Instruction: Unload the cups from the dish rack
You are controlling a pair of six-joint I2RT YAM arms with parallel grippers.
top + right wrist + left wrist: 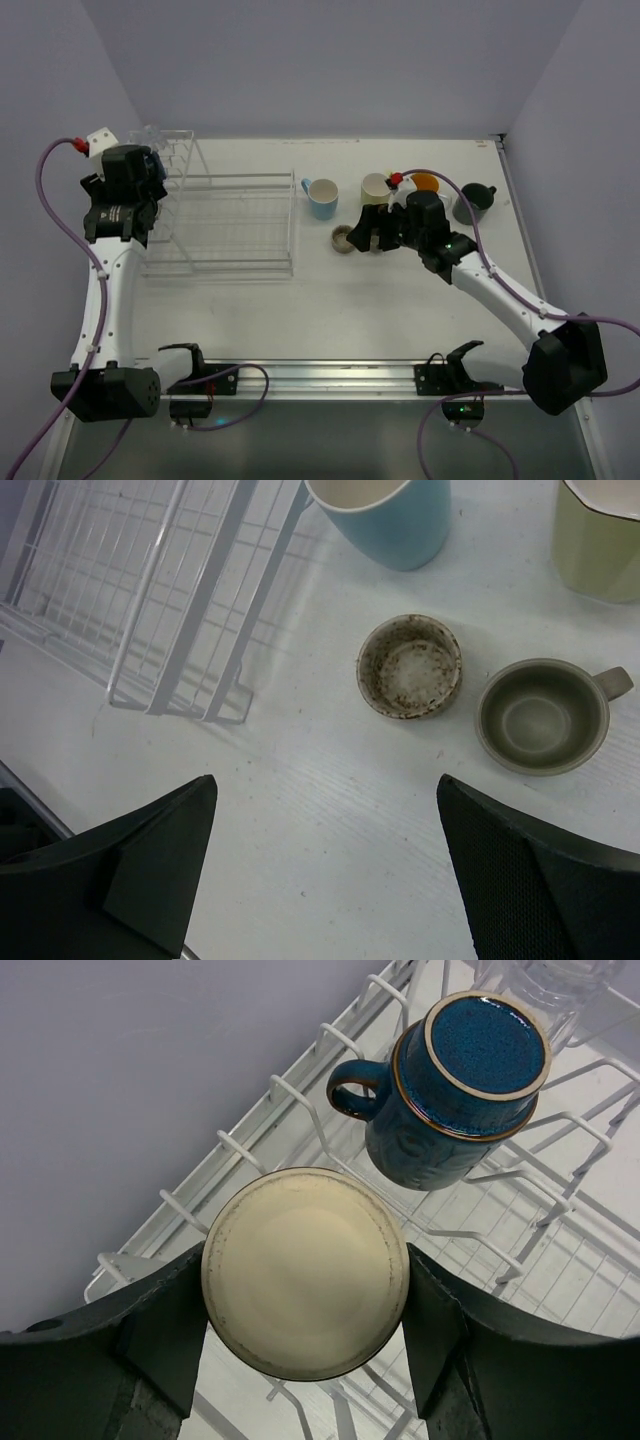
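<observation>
The white wire dish rack stands at the left. My left gripper is over its tall pronged end. In the left wrist view it is shut on an upside-down cream cup, with a finger against each side. An upside-down navy cup sits on the prongs just beyond. My right gripper is open and empty above bare table. Near it stand a speckled grey-brown cup and a grey-brown handled cup. On the table are also the light blue cup, yellow-green cup, orange-inside cup and dark green cup.
The rack's low basket part holds no cups in view and lies left of the right gripper. The purple wall runs close behind the rack's left side. The table's right edge is near the dark green cup.
</observation>
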